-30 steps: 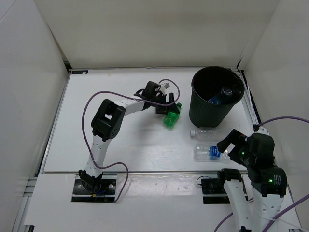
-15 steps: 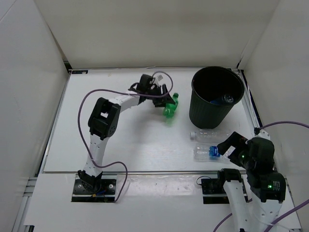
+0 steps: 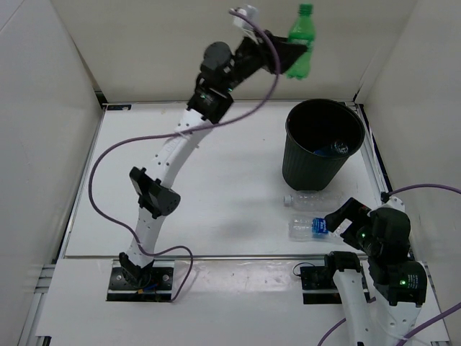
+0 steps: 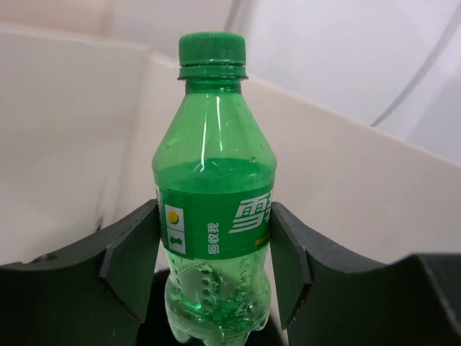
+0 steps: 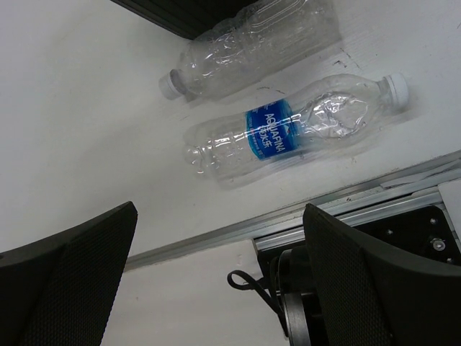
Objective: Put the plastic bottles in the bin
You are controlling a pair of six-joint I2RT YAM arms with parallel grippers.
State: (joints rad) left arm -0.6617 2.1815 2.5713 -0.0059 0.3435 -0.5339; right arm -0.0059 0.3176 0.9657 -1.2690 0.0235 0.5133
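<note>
My left gripper [image 3: 288, 54] is raised high above the table, up and to the left of the bin, and is shut on the green bottle [image 3: 300, 42] [image 4: 215, 194], which stands upright between its fingers [image 4: 133, 256]. The black bin [image 3: 322, 143] stands at the back right with a clear, blue-labelled bottle [image 3: 333, 144] lying inside. Two more bottles lie on the table in front of the bin: a plain clear one [image 3: 311, 198] [image 5: 248, 45] and one with a blue label [image 3: 311, 227] [image 5: 292, 126]. My right gripper [image 3: 347, 218] [image 5: 220, 288] hangs open just right of and nearer than them, holding nothing.
White walls close in the table on three sides. A metal rail [image 5: 346, 209] runs along the table's near edge. The left arm's purple cable [image 3: 126, 155] loops over the table's left half.
The left gripper closed on the green bottle on the table and lifted it high up toward the bin. The right arm has barely moved.
</note>
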